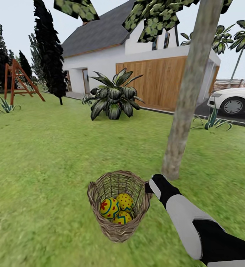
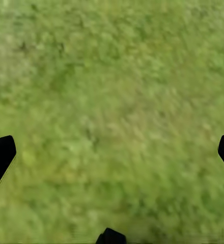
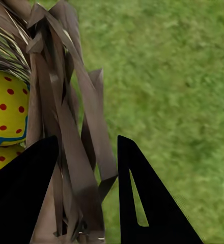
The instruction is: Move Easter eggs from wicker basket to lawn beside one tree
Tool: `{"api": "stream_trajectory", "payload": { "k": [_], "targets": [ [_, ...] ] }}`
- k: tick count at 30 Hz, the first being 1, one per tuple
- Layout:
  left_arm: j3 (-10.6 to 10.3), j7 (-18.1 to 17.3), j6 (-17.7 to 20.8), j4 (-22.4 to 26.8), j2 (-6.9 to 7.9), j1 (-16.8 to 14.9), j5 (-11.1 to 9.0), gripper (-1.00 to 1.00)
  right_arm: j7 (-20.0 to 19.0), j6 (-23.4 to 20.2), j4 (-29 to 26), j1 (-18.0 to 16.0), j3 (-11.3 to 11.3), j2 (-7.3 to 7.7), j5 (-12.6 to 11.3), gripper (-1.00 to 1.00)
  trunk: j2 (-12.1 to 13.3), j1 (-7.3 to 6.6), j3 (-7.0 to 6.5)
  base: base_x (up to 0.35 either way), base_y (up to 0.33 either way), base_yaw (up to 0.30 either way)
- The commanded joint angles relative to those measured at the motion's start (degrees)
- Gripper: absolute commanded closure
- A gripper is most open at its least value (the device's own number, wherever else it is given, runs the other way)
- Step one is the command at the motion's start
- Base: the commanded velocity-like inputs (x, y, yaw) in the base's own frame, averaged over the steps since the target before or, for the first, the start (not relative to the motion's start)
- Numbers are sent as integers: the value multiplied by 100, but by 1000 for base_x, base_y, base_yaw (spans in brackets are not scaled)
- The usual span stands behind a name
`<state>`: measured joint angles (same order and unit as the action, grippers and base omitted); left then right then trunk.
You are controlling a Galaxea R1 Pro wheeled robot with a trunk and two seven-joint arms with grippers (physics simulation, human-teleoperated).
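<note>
Head view: the wicker basket is tipped toward the camera and seems lifted clear of the lawn, though its underside gives no sure sign of that. Inside it lie the three Easter eggs; the lowest one is half hidden by the front wall. The right hand meets the basket's rim on the side nearest the tree, whose pale trunk rises just behind the arm; its fingertips are lost behind the wicker. The canopy is cut off by the upper edge. Farther back stand a leafy plant, a house, a white car partly out of frame, and a red swing frame.

Left wrist view: blurred grass, with the left hand spread wide, only its dark tips showing at the edges.

Right wrist view: the two dark fingers are clamped over the basket's woven wall, one on each side. A red-dotted egg shows behind the strands, with another below it mostly hidden.
</note>
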<state>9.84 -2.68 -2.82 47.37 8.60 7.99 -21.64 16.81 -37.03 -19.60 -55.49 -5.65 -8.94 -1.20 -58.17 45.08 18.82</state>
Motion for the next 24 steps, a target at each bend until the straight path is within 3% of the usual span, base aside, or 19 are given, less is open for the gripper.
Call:
{"api": "stream_trajectory", "payload": {
  "k": [1, 7, 24],
  "targets": [
    [1, -25, -25, 0, 1, 1, -60, -100, 24, -5, -8, -5, -50, -8, -38, 100, -5, 3, 5, 194, 291, -164],
    [1, -22, -68, 0, 1, 2, -60, -100, 24, -6, -8, -5, -50, -10, -38, 100, -5, 3, 3, 234, 266, -37],
    [1, -23, -78, 0, 1, 8, -60, -100, 24, -4, -8, -5, -50, -11, -38, 100, -5, 3, -71, 251, 257, -146]
  ]
}}
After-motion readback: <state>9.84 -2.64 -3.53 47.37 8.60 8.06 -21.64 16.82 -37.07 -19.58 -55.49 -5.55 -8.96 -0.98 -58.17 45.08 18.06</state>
